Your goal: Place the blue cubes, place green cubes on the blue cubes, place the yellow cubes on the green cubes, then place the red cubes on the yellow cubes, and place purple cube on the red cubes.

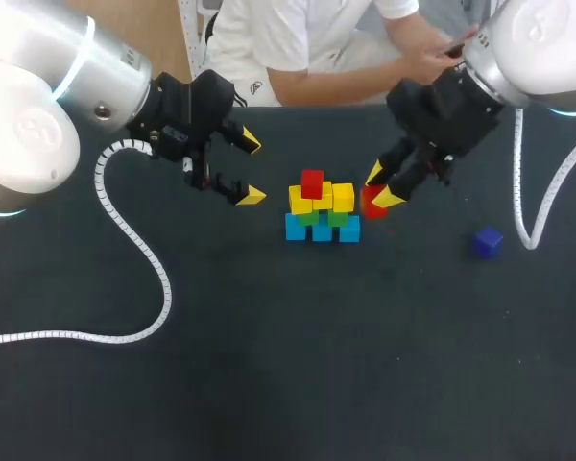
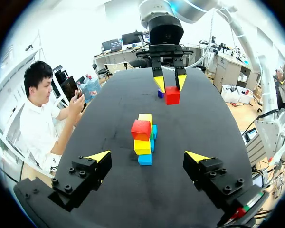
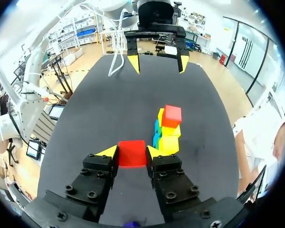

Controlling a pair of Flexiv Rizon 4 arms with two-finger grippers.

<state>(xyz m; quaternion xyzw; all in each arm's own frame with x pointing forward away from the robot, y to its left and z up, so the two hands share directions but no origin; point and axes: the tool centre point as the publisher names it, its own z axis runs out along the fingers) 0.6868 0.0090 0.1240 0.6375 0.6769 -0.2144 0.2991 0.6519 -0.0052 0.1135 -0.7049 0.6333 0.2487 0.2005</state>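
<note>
Two arms [image 1: 96,77] hang over the dark desk [image 1: 269,365]. The left tool [image 1: 252,170] gapes wide, holding nothing, near the cube stack [image 1: 322,213]: blue base, green, yellow, a top red cube [image 1: 312,182]. The right tool [image 3: 131,153] is clamped on a second red cube [image 1: 372,204] close beside the stack. The purple cube [image 1: 487,241] lies well apart on the desk

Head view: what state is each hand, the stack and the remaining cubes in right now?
left hand: open, empty, beside the stack.
right hand: shut on red cube, next to the stack.
stack: blue, green and yellow layers built, one red cube on top.
purple cube: lying apart, not held.
</note>
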